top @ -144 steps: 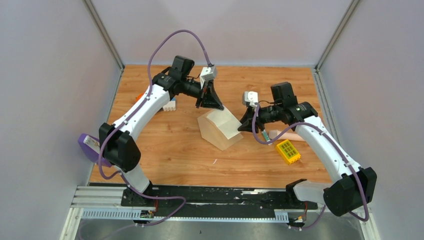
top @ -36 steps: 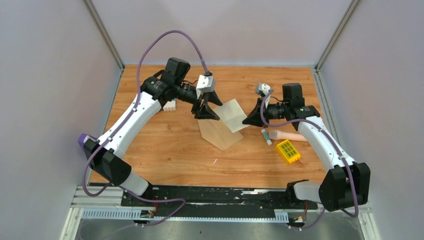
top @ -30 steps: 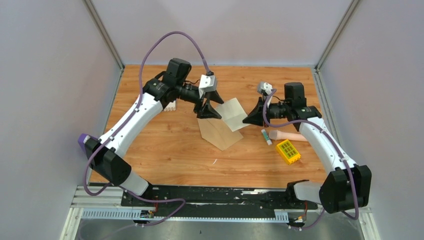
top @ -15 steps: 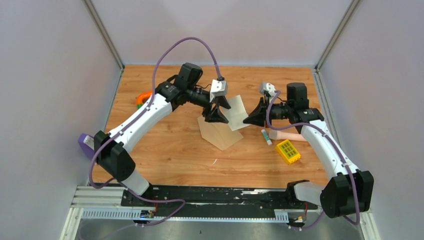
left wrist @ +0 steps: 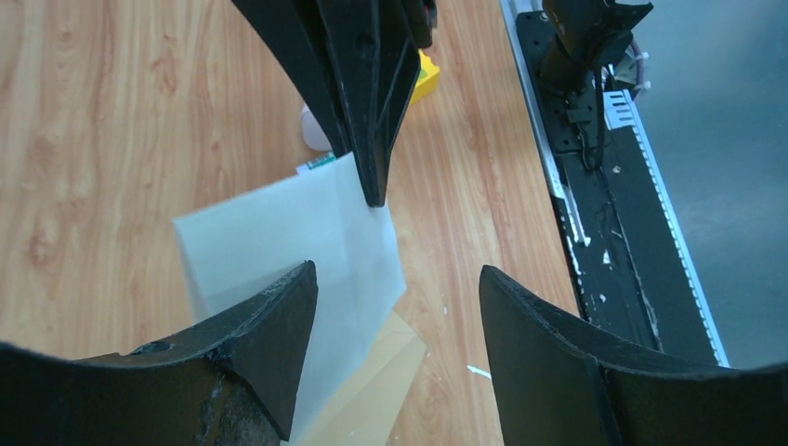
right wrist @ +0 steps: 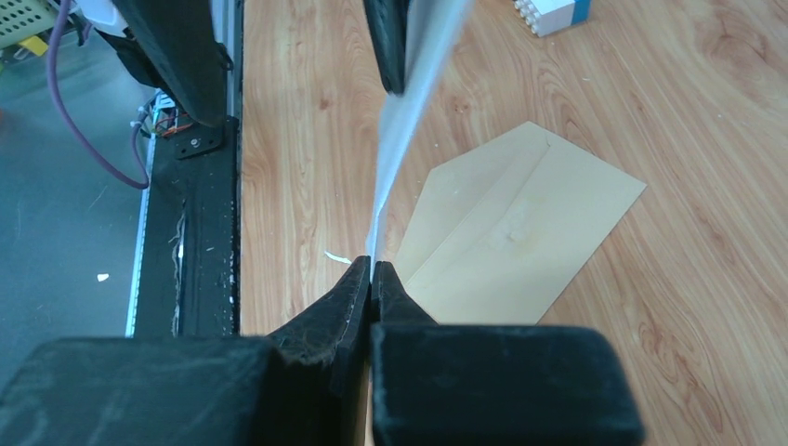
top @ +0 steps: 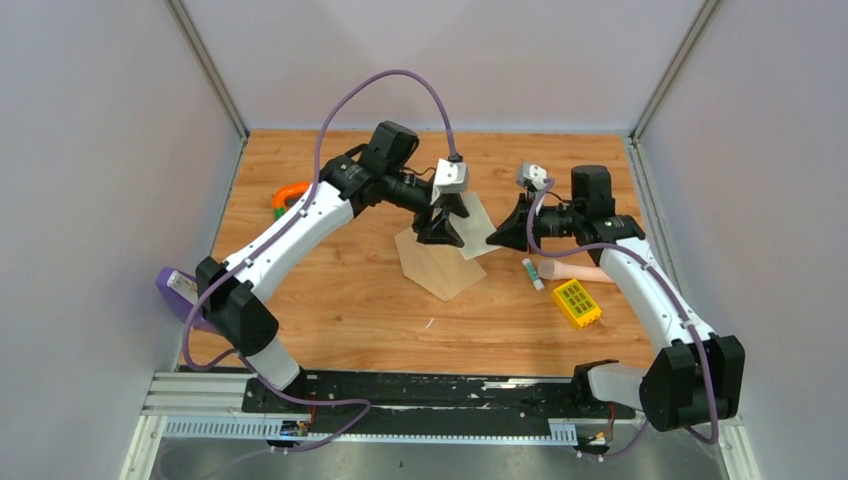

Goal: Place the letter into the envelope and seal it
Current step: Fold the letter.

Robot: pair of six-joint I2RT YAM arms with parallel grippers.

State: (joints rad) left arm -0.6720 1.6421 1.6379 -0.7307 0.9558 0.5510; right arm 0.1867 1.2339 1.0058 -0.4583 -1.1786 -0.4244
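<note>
Letter [top: 480,228] is hanging over mid-table [top: 330,300], right gripper [top: 493,240] pinching its right edge; envelope [top: 440,270] is lying flat just near-left of it.
Left wrist: left gripper [left wrist: 400,288] is hovering open above the letter.
Right wrist: closed fingers are clamping the letter, seen edge-on.

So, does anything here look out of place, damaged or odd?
Nothing is damaged or spilled. The letter is pinched at one corner by the right jaws, held off the table on edge rather than flat. A tiny white scrap lies on the wood near the envelope.
</note>
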